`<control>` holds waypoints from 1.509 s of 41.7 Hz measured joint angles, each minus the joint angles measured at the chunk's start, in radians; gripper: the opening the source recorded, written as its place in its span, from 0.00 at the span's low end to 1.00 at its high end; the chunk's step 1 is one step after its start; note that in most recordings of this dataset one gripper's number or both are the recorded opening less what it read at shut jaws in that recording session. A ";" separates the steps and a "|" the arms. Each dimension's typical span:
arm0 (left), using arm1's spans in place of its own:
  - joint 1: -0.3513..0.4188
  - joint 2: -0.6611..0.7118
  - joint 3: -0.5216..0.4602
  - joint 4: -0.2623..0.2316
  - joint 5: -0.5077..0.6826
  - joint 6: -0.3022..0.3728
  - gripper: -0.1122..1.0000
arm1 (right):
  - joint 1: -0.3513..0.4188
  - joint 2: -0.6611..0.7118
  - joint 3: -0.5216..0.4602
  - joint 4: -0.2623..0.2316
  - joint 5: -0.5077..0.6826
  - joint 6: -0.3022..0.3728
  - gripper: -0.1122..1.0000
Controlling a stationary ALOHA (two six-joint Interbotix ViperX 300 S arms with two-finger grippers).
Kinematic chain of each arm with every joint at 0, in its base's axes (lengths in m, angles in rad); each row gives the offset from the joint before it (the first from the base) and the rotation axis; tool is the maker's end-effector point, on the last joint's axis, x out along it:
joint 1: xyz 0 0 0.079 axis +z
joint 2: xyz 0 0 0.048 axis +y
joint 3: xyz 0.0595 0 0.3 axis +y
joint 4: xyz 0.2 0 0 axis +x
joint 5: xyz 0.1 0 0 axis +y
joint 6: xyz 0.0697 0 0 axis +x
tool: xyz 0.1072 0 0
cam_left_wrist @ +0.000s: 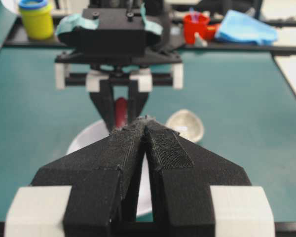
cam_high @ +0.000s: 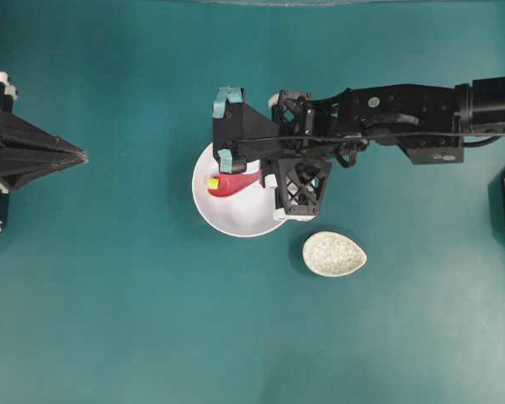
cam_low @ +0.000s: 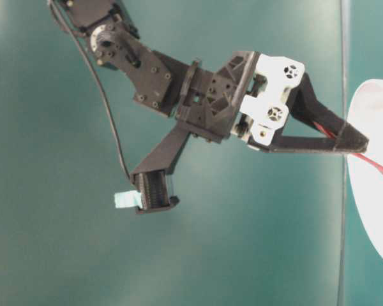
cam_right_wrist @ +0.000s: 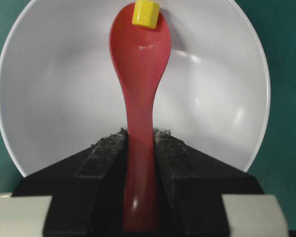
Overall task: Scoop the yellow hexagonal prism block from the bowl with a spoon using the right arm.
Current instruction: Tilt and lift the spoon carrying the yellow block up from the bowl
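The white bowl [cam_high: 236, 220] sits mid-table. My right gripper [cam_high: 254, 174] hovers over its right part, shut on the handle of the pinkish-red spoon [cam_high: 231, 184]. In the right wrist view the fingers [cam_right_wrist: 108, 148] clamp the handle and the spoon [cam_right_wrist: 139, 59] reaches across the bowl [cam_right_wrist: 49, 98]. The yellow block [cam_right_wrist: 145, 13] rests at the scoop's front tip; it also shows in the overhead view [cam_high: 212, 182]. I cannot tell whether it lies inside the scoop or against its edge. My left gripper [cam_high: 80, 155] is shut and empty at the far left, apart from the bowl.
A small speckled cream dish [cam_high: 334, 253] lies just right of and nearer than the bowl. Beyond the table's far edge in the left wrist view stand a yellow container [cam_left_wrist: 35, 17], a red cup [cam_left_wrist: 196, 24] and a blue cloth [cam_left_wrist: 249, 27].
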 measured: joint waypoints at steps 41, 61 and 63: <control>0.000 0.000 0.000 0.002 0.000 0.000 0.13 | 0.002 -0.163 0.187 0.051 -0.296 0.057 0.30; 0.000 0.002 0.000 0.002 -0.002 0.000 0.13 | 0.002 -0.422 0.469 0.051 -0.575 0.058 0.30; 0.000 0.000 0.000 0.002 -0.002 0.002 0.13 | 0.003 -0.443 0.486 0.051 -0.578 0.058 0.30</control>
